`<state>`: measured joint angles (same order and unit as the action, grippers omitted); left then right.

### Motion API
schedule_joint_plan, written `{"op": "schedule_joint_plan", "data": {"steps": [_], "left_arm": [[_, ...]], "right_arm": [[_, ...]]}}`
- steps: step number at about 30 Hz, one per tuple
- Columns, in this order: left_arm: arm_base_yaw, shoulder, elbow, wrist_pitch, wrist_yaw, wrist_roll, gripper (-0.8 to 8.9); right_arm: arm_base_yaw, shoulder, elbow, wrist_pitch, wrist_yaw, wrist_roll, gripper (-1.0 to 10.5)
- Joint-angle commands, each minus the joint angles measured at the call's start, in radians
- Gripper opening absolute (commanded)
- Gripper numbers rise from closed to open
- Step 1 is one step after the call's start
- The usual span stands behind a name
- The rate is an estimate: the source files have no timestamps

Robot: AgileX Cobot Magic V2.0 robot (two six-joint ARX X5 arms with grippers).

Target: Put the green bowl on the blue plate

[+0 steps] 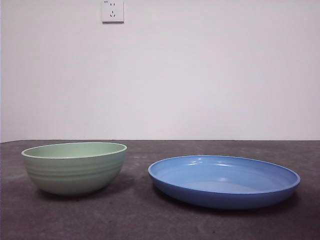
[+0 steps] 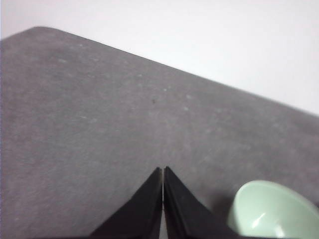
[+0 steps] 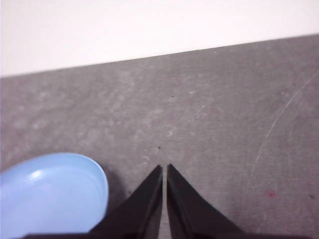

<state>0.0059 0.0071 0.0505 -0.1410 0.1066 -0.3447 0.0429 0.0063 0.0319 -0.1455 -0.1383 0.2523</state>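
The green bowl (image 1: pixel 75 166) stands upright on the dark grey table at the left of the front view. The blue plate (image 1: pixel 224 180) lies to its right, a small gap between them, nothing in it. No arm shows in the front view. My left gripper (image 2: pixel 163 170) is shut and empty above the table, with the green bowl (image 2: pixel 274 211) a short way beside it. My right gripper (image 3: pixel 164 168) is shut and empty above the table, with the blue plate (image 3: pixel 50 194) a short way beside it.
A white wall stands behind the table, with a power socket (image 1: pixel 112 11) high on it. The grey table (image 1: pixel 160 225) reaches back to the wall.
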Motion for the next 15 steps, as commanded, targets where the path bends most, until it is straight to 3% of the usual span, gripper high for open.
{"op": "schedule_joint_plan", "data": {"steps": [1,8,15], "left_arm": [[0.0,0.01,0.061,0.046,0.003,-0.099,0.07],[0.0,0.135,0.192,0.059,0.012,-0.2,0.07],[0.0,0.318,0.385,0.056,0.145,-0.251,0.08]], "right_arm": [[-0.001,-0.002,0.061,0.02,0.001,0.114,0.1],[-0.001,0.062,0.229,0.017,0.008,0.187,0.1],[0.001,0.217,0.433,-0.045,-0.018,0.186,0.1]]}}
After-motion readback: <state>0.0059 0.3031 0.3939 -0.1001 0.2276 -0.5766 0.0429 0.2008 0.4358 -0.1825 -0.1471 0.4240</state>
